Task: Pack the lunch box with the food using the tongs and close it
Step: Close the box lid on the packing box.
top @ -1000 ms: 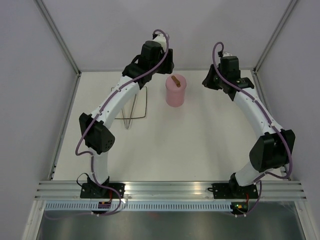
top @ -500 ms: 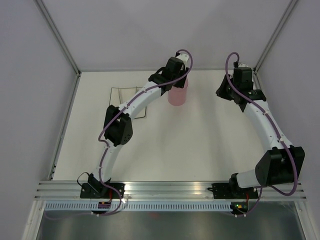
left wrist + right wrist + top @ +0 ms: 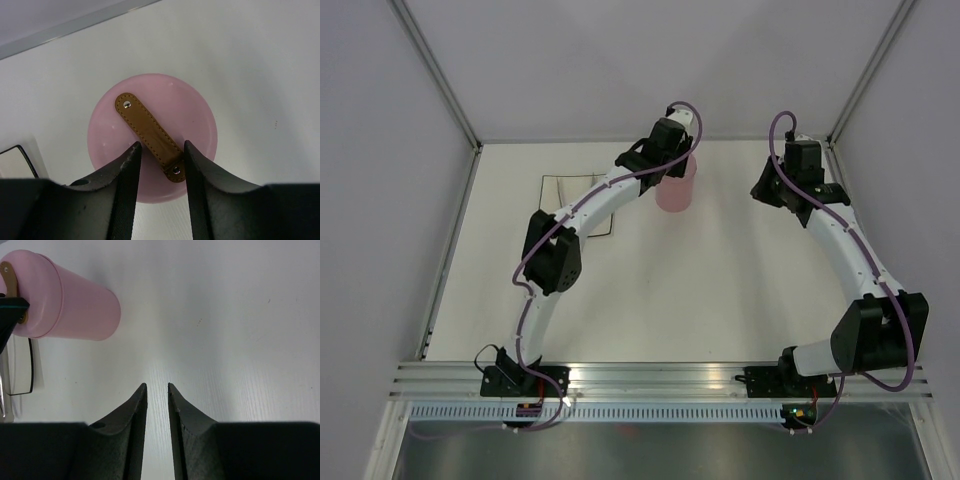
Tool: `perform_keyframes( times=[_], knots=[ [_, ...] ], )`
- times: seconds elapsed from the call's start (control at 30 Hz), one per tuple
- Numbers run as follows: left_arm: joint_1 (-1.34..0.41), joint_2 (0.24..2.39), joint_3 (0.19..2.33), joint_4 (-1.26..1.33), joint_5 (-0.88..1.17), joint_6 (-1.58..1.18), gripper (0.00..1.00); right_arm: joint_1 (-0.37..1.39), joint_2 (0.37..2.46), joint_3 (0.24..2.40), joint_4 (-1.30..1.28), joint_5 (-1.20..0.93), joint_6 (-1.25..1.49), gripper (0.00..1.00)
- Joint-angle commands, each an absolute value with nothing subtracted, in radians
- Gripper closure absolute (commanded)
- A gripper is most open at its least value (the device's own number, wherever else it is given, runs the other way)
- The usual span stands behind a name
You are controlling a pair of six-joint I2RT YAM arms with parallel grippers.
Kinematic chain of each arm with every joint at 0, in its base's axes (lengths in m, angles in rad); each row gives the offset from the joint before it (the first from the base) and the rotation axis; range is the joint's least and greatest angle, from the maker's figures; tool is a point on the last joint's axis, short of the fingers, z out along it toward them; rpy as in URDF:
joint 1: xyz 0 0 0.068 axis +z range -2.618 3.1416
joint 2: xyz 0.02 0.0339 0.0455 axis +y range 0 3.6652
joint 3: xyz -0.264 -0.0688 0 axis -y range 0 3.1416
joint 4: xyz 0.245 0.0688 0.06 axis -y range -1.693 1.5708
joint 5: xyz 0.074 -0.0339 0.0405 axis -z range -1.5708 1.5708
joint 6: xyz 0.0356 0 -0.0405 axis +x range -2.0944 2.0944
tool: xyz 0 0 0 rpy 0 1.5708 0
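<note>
From above, your left arm (image 3: pixel 610 190) covers the top of the lunch box (image 3: pixel 675 198), so you see only its lower pink wall. The plate (image 3: pixel 560 190) left of the lunch box also lies partly under that arm. On the left wrist camera, the left fingers (image 3: pixel 125 190) hide the near rim of the lid (image 3: pixel 200 125), and you cannot tell whether they touch the handle (image 3: pixel 147 132). On the right wrist camera, the lunch box's lid end is cut off by the picture's left edge.

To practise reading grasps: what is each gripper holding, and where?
Nothing is held. The left gripper straddles the lid handle, jaws apart; the right gripper is empty.
</note>
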State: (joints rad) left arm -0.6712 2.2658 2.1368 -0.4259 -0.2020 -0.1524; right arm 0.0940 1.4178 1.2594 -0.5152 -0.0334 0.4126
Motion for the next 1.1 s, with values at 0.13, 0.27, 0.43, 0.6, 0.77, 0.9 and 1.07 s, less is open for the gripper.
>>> perform_keyframes(
  times=[0.13,0.27,0.43,0.6,0.77,0.9,1.07],
  knots=[
    [-0.718,2.22,1.87,-0.66,-0.241,-0.278,0.59,0.089,1.367,1.181,-0.489,-0.043,0.437,0.72],
    [-0.758,2.172,1.8,-0.66,-0.242,-0.284,0.62,0.089,1.345,1.154,-0.489,-0.043,0.442,0.72],
    [-0.821,2.073,1.651,-0.66,-0.236,-0.32,0.63,0.089,1.306,1.106,-0.486,-0.037,0.454,0.72],
    [-0.864,1.95,1.52,-0.66,-0.229,-0.345,0.64,0.089,1.292,1.08,-0.469,-0.084,0.457,0.74],
    [-0.899,1.813,1.399,-0.65,-0.241,-0.402,0.66,0.106,1.319,1.133,-0.397,-0.186,0.446,0.77],
    [-0.899,1.681,1.35,-0.624,-0.258,-0.451,0.65,0.133,1.396,1.304,-0.378,-0.198,0.428,0.77],
    [-0.897,1.534,1.341,-0.609,-0.276,-0.453,0.6,0.191,1.558,1.516,-0.376,-0.241,0.408,0.76]
  ],
)
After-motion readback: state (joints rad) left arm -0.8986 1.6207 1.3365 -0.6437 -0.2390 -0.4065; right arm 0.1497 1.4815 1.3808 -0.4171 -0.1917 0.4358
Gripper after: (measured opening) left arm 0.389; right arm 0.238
